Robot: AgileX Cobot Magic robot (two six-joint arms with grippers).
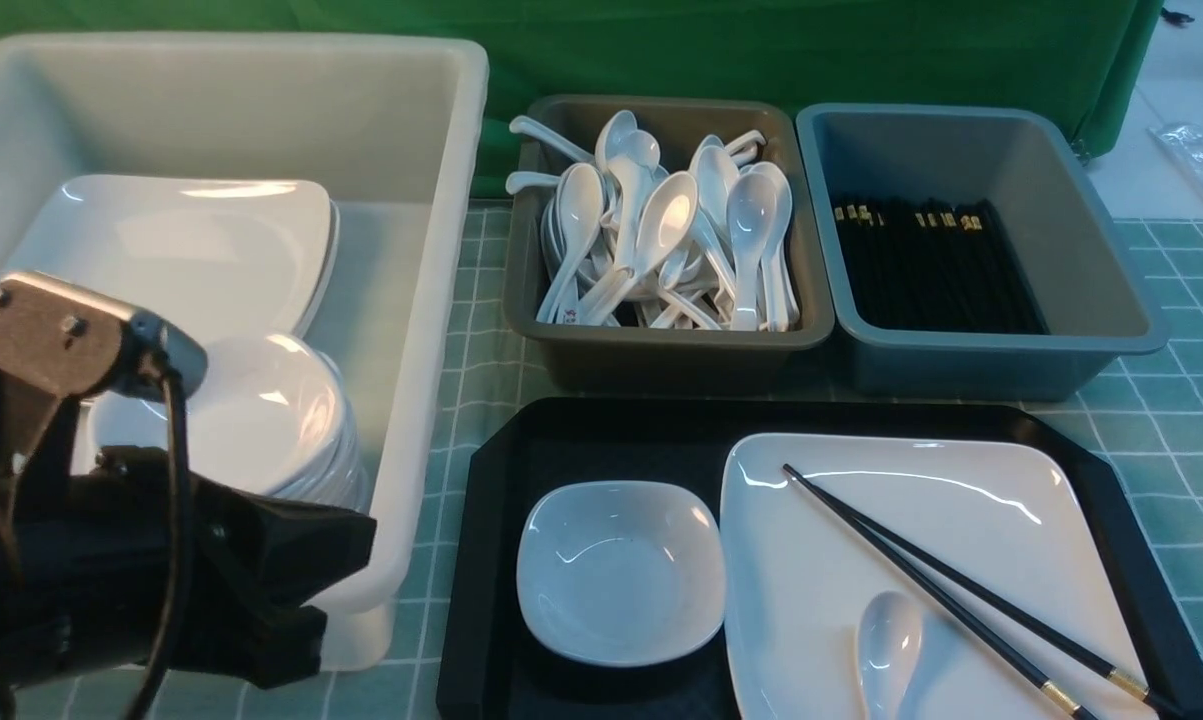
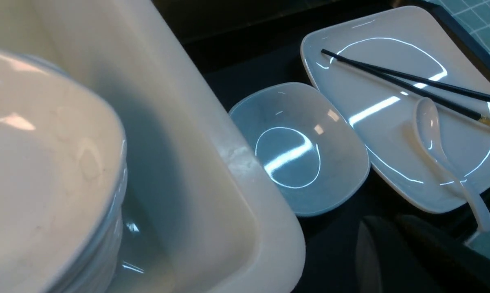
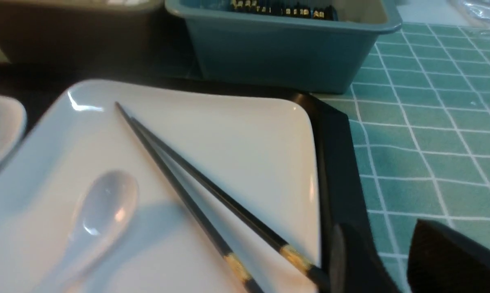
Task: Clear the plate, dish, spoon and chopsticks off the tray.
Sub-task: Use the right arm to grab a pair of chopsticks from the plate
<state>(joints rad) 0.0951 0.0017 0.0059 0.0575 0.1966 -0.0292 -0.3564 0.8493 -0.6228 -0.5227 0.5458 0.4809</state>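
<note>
Nearest the camera, the dark left arm (image 1: 111,590) fills the near left corner, reaching over the near right corner of a white bin (image 1: 441,300). That bin holds a stack of plates (image 1: 181,250) and a stack of dishes (image 1: 261,420). The left gripper (image 2: 387,232) has its jaws closed together with nothing between them.

The black tray (image 1: 601,440) lies to its right on the green checked cloth (image 1: 1161,420). The dish (image 1: 621,570) sits upright on the tray's left part, apart from the left gripper and just beside the plate (image 1: 961,500), which fills the right part. The chopsticks (image 1: 861,528) lie slantwise across the plate, thin tips to the far left, gold-banded thick ends to the near right. The spoon (image 1: 886,650) rests bowl-up on the plate's near part, left of the chopsticks.

The right gripper (image 3: 381,240) shows only in its wrist view, at the tray's near right edge. Its jaws stand partly apart with bare cloth showing between them, holding nothing. One finger looks close to the chopsticks' banded ends; whether it touches them I cannot tell.

Behind the tray, a grey-brown bin (image 1: 661,345) is heaped with white spoons. A blue-grey bin (image 1: 1091,250) to its right holds black chopsticks whose gold marks are too small to read.
</note>
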